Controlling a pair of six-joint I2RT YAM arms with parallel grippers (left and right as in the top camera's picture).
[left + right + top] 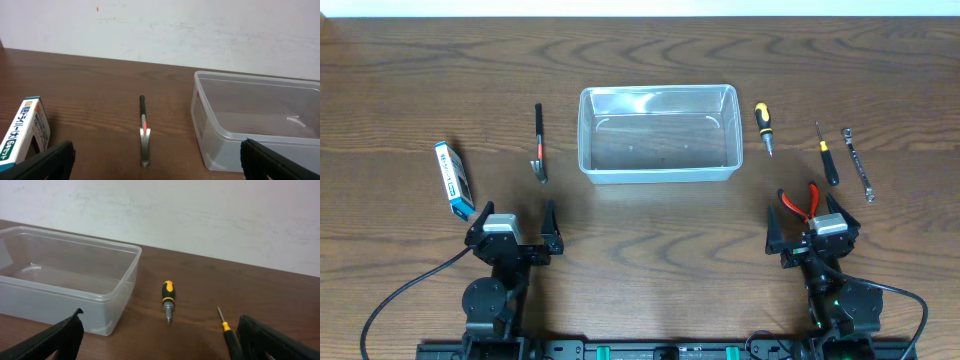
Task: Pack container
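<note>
The clear plastic container (658, 133) stands empty at the table's middle; it also shows in the left wrist view (257, 120) and the right wrist view (65, 277). A black-handled metal tool (540, 145) lies left of it (144, 131). A stubby yellow-and-black screwdriver (763, 124) lies right of it (168, 299), then a thin black screwdriver (827, 155) (227, 332), a wrench (859, 165) and red-handled pliers (800, 201). My left gripper (514, 232) is open and empty near the front edge. My right gripper (813, 233) is open and empty, just in front of the pliers.
A small blue-and-white box (453, 178) lies at the left (22, 130). A pale wall runs along the table's far edge.
</note>
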